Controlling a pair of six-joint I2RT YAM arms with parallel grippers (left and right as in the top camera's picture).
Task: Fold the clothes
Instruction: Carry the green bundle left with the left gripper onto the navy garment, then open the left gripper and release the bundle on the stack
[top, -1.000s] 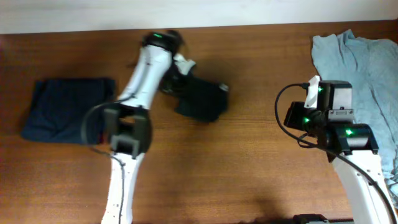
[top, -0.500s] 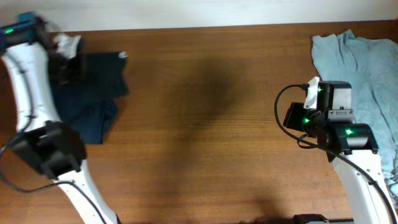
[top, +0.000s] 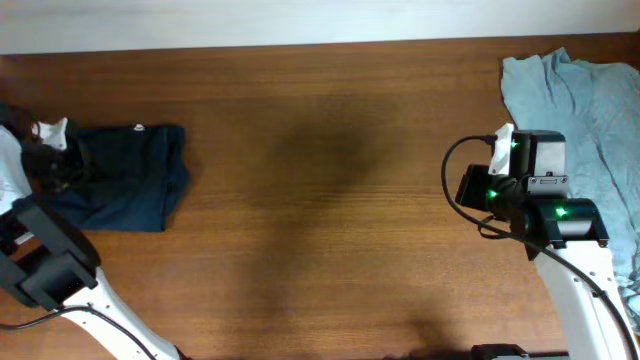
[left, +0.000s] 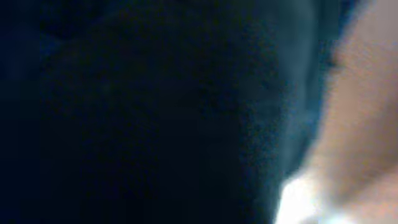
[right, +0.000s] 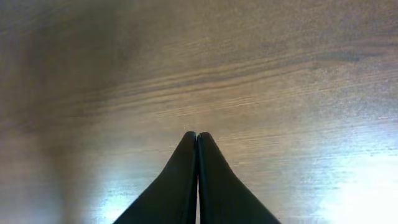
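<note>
The black T-shirt (top: 125, 175) lies folded at the table's far left, a small white logo (top: 138, 127) at its top edge. It rests on a dark blue folded garment whose edge (top: 165, 205) shows beneath it. My left gripper (top: 50, 162) is at the shirt's left end and appears shut on it. Dark fabric (left: 155, 112) fills the left wrist view and hides the fingers. My right gripper (top: 468, 186) is shut and empty, its closed fingertips (right: 198, 134) over bare wood.
A heap of light blue-grey clothes (top: 585, 100) lies at the back right, beside and behind the right arm. The brown wooden table (top: 330, 200) spans the view between the arms.
My left arm swung from the table's middle to the far left with the black T-shirt and laid it on the dark blue folded garment. The right arm has not moved.
</note>
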